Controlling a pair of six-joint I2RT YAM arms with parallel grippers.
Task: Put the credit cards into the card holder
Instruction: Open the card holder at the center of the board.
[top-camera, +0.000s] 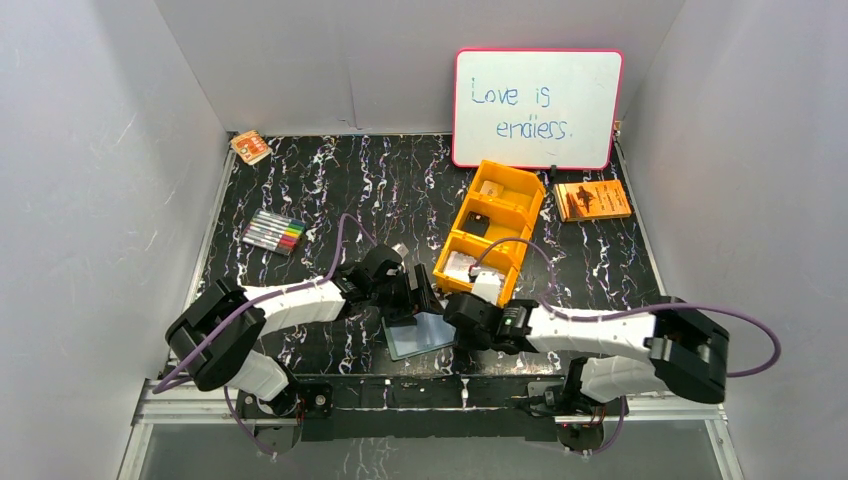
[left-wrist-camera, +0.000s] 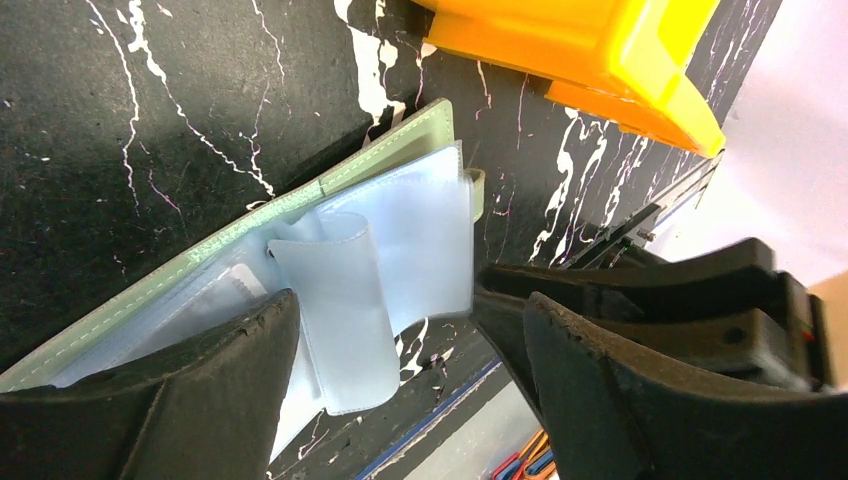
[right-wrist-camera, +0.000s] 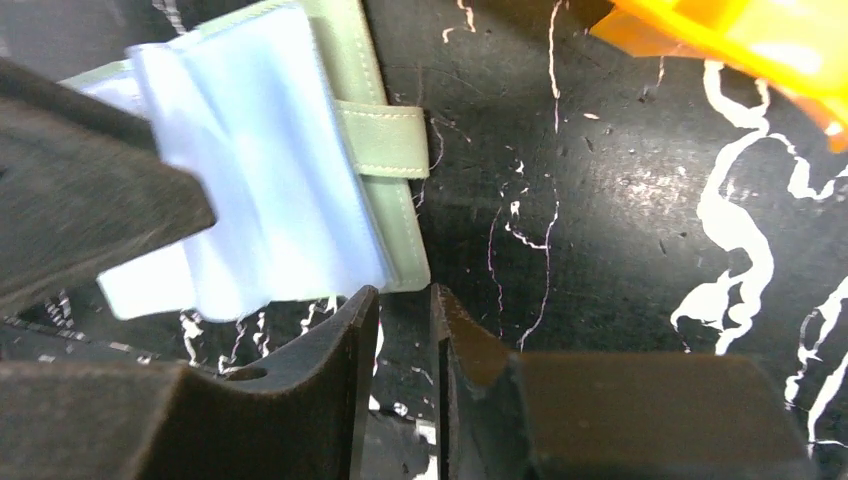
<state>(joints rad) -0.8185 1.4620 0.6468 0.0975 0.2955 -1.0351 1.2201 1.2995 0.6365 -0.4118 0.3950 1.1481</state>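
The holder (top-camera: 420, 335) is lying open at the middle of the tabletop's (top-camera: 350, 180) near edge, left fingers (left-wrist-camera: 180, 400) spread over its sleeves (left-wrist-camera: 400, 250), right fingers (right-wrist-camera: 300, 400) nearly pressed together and empty, probably risking shoving it askew.

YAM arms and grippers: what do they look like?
The left arm and right arm match: white link shells, black joint housings and bases. A purple cable loops along each. The left gripper and right gripper are black, each with two broad, matte, tapered fingers. No markings legible.
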